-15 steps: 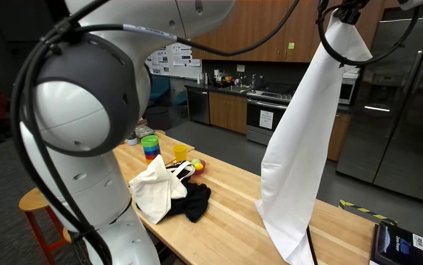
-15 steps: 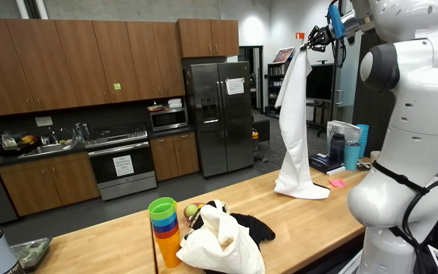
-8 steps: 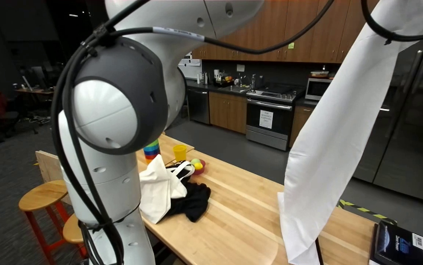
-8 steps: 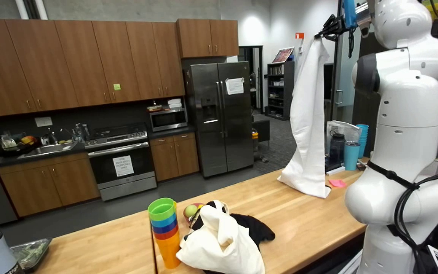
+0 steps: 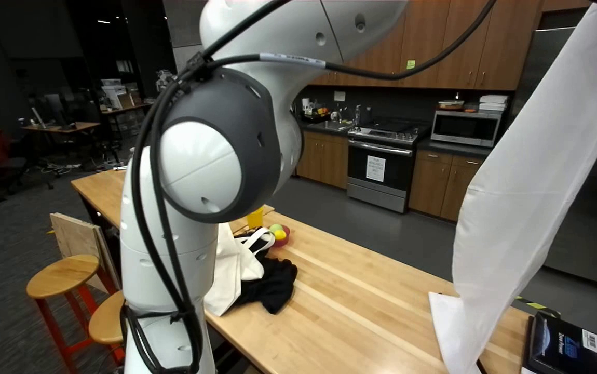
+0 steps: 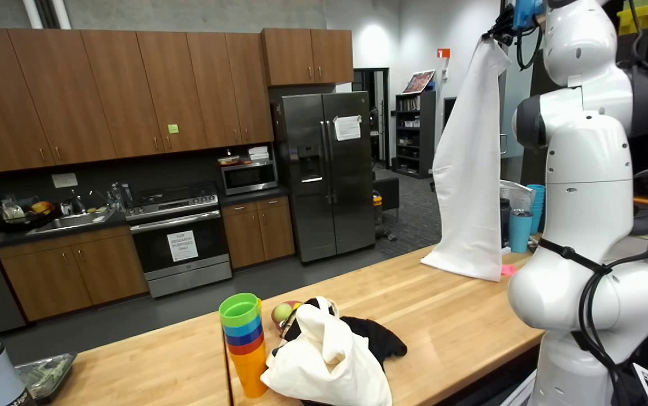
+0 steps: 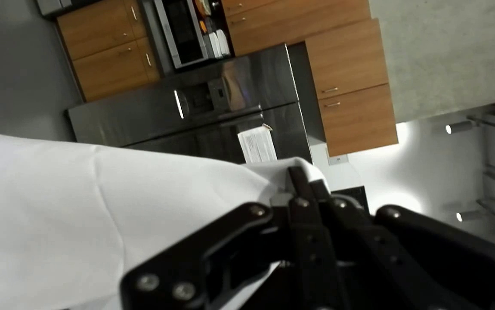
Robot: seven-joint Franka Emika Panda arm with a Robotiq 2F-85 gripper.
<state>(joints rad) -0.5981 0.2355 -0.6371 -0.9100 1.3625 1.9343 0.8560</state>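
My gripper (image 6: 487, 37) is high above the table at the upper right of an exterior view. It is shut on the top edge of a long white cloth (image 6: 466, 169). The cloth hangs down in a long drape, and its lower end reaches the table top. It also hangs at the right in an exterior view (image 5: 532, 187), where the gripper is out of frame. In the wrist view the two black fingertips (image 7: 308, 183) pinch the cloth (image 7: 79, 206), which spreads to the left.
On the wooden table (image 5: 340, 291) lie a cream bag (image 6: 329, 361) and black fabric (image 6: 377, 338). Beside them stand stacked coloured cups (image 6: 245, 344) and a fruit bowl (image 5: 282, 236). A black box (image 5: 566, 343) and a blue tumbler (image 6: 520, 231) are at the table's far end. Stools (image 5: 65, 278) stand beside the table.
The arm has swung and carried the gripper and the held cloth to the right in both exterior views, and somewhat higher. The cloth's lower end has shifted along the table; the table items stay put.
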